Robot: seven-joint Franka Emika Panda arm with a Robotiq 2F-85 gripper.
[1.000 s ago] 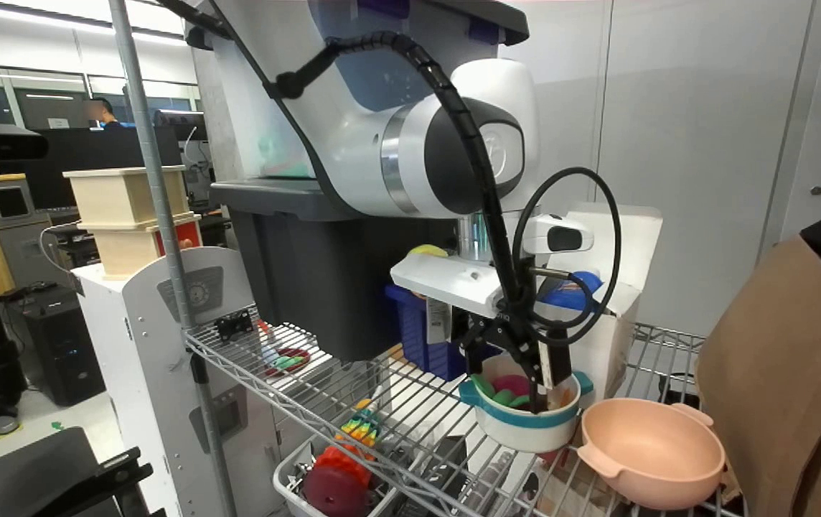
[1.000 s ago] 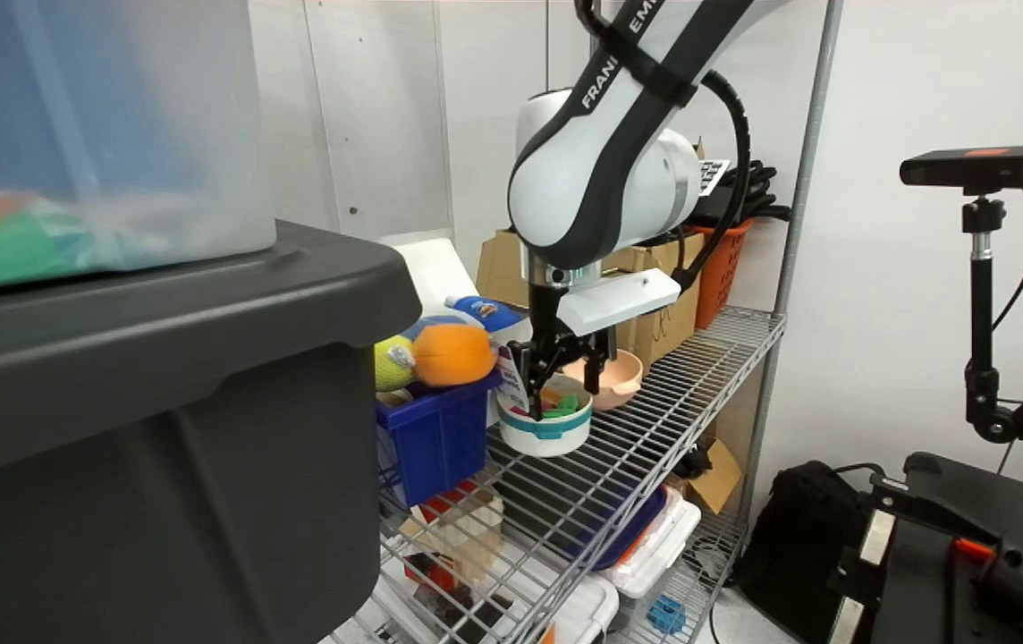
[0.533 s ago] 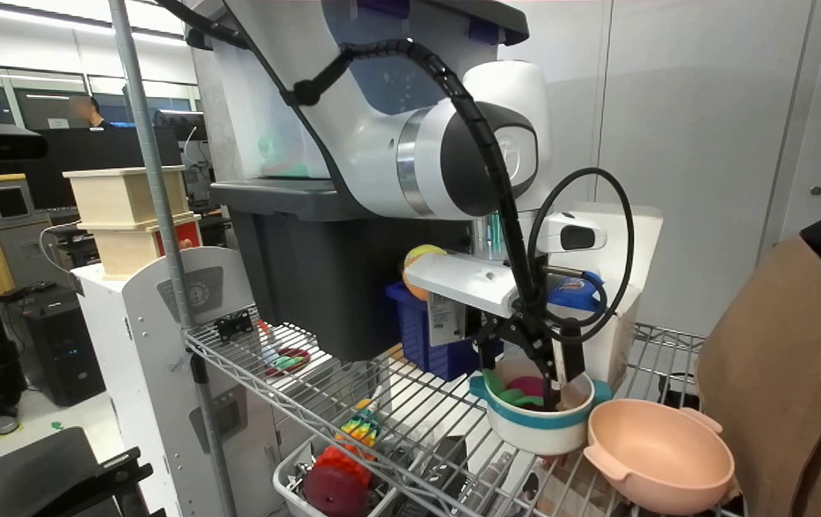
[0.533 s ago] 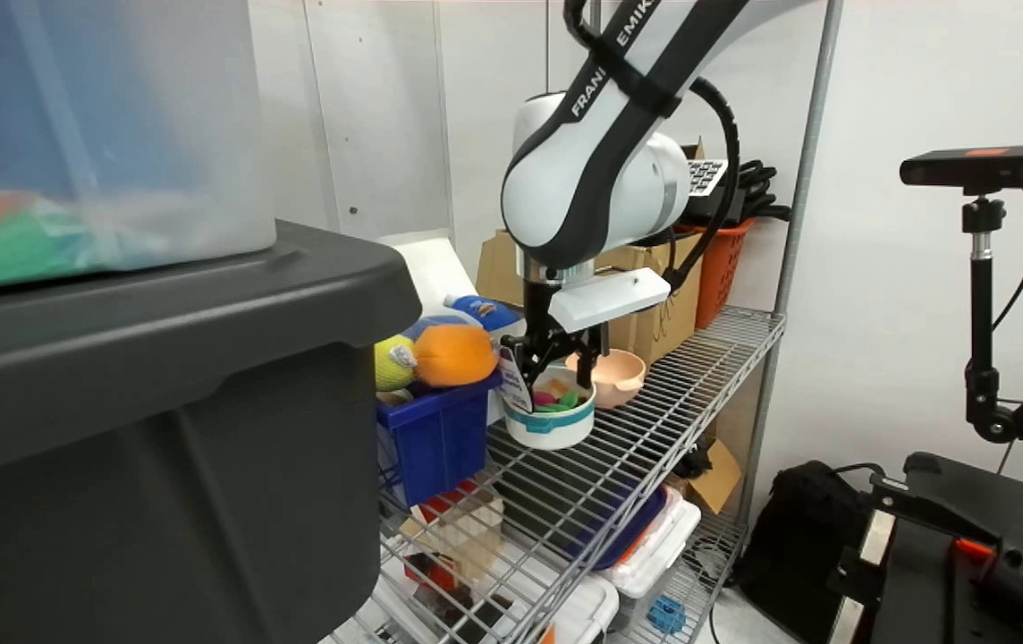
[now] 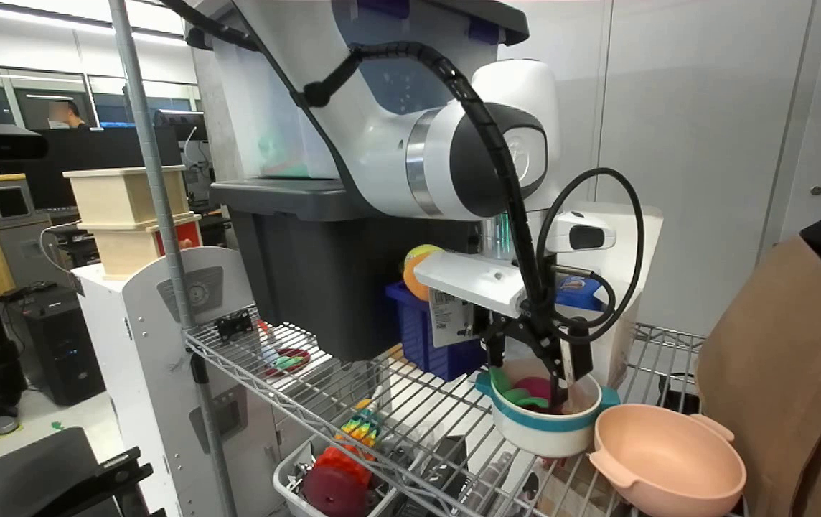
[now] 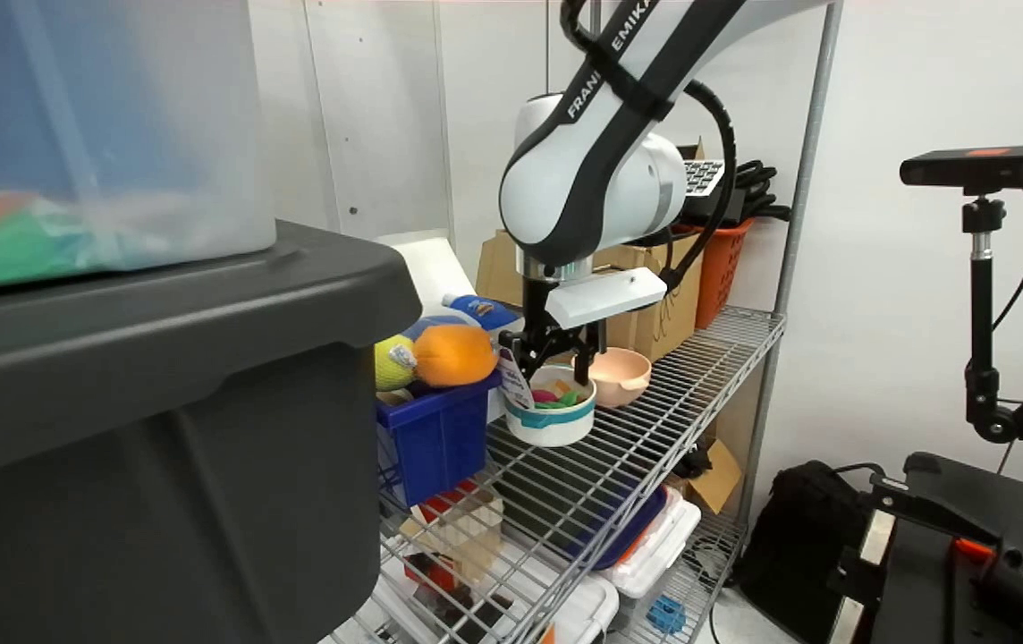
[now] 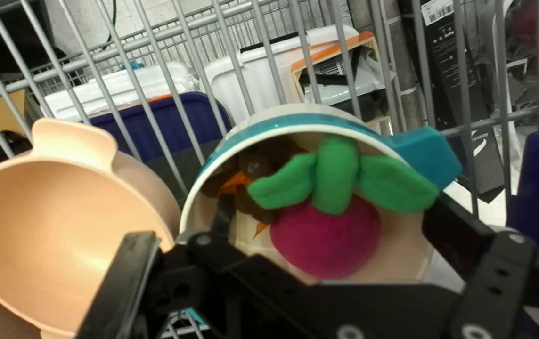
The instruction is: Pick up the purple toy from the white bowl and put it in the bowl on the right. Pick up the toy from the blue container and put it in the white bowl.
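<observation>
at the left of an exterior view a grey pole (image 5: 154,158) crosses in front of stacked beige bins (image 5: 113,197), and then comes a dark tote (image 5: 317,287). just past it, on a wire shelf (image 5: 303,409), stands the blue container (image 5: 413,334), an orange toy (image 6: 454,355) and a yellow ball (image 6: 389,365) showing over its rim in both exterior views. next is the gripper (image 5: 525,385), hanging over the white bowl (image 5: 543,439) with the teal band — its fingers (image 7: 458,233) spread well apart, one to each side of the purple toy (image 7: 328,240); whether either touches it i cannot tell. the toy lies inside the white bowl, one of its green leaves (image 7: 338,179) crossing the rim beside a teal handle (image 7: 425,155) in the wrist view. in the same bowl, on the side of the peach bowl (image 5: 669,467), lies a brown thing (image 7: 255,162) with orange bits, partly hidden. behind them a white box (image 5: 613,362) stands with its flap up. the peach bowl sits upright just right of the white one — whether the two touch i cannot tell. brown cardboard (image 5: 776,380) stands at the far right.
</observation>
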